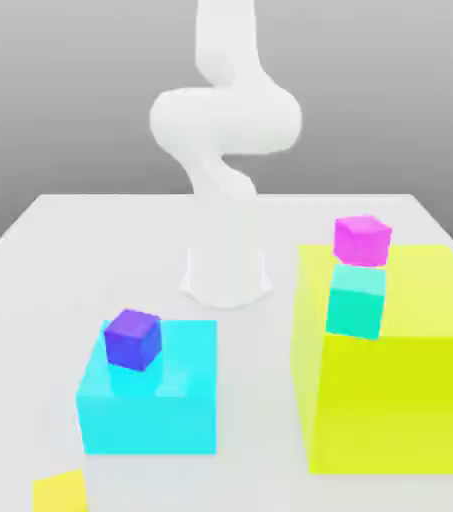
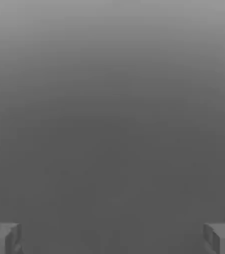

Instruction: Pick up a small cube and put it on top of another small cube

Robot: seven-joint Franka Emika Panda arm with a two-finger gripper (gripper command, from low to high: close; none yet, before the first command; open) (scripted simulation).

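My fingers point(image 2: 2, 239) spread, empty; purple cube point(image 1: 132, 338), 10 o'clock on cyan block point(image 1: 185, 385), looks rigid, light: pinch opposite flat sides.

The arm point(image 1: 225, 125) is showing as smooth plain white, with rounded tubular links swelling above a flared cylindrical base point(image 1: 226, 272), while the hand point(image 2: 112, 238) is displaying blocky grey fingers point(image 2: 2, 238).
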